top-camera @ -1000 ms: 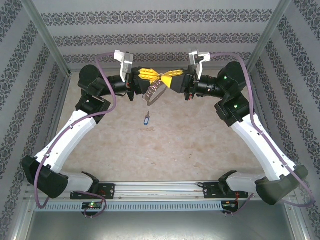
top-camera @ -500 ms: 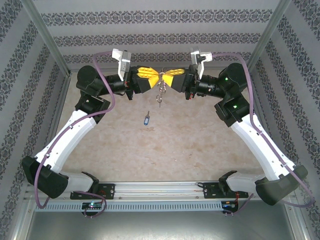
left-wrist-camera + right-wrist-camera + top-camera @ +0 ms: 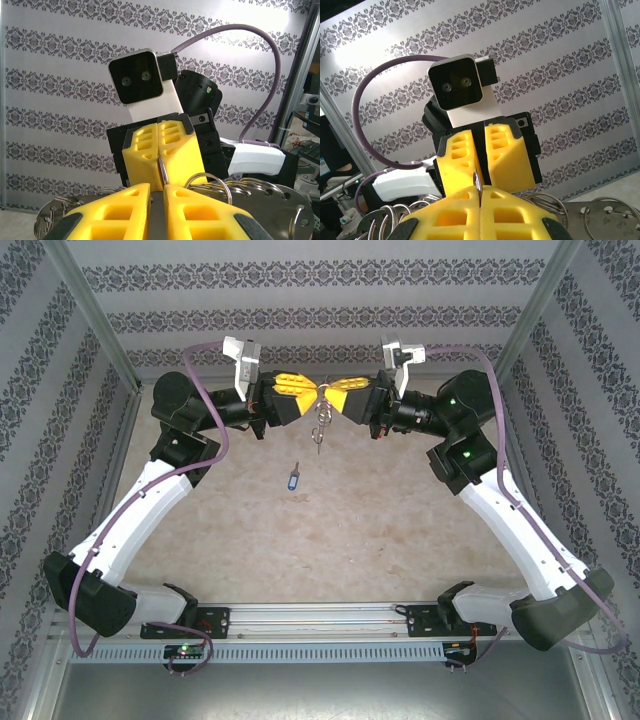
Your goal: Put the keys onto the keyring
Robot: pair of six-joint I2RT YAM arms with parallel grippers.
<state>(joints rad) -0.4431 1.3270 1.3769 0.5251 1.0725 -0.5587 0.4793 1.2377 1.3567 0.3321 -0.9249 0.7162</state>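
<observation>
Between left end effector [image 3: 314, 392] and right end effector [image 3: 326, 396], only the right pinched shut on it, keyring [image 3: 320, 426] swung from tilted to hanging straight. Below them blue key [image 3: 292, 478] lay loose, not on yet.

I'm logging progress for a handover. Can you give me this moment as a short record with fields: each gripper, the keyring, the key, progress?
left gripper: slightly open at the top of the keyring, from the left
right gripper: closed on the keyring's top, from the right
keyring: held above the table, hanging below the meeting fingertips
key: blue-headed, lying on the table, apart from the keyring
progress: key not yet on the keyring
</observation>
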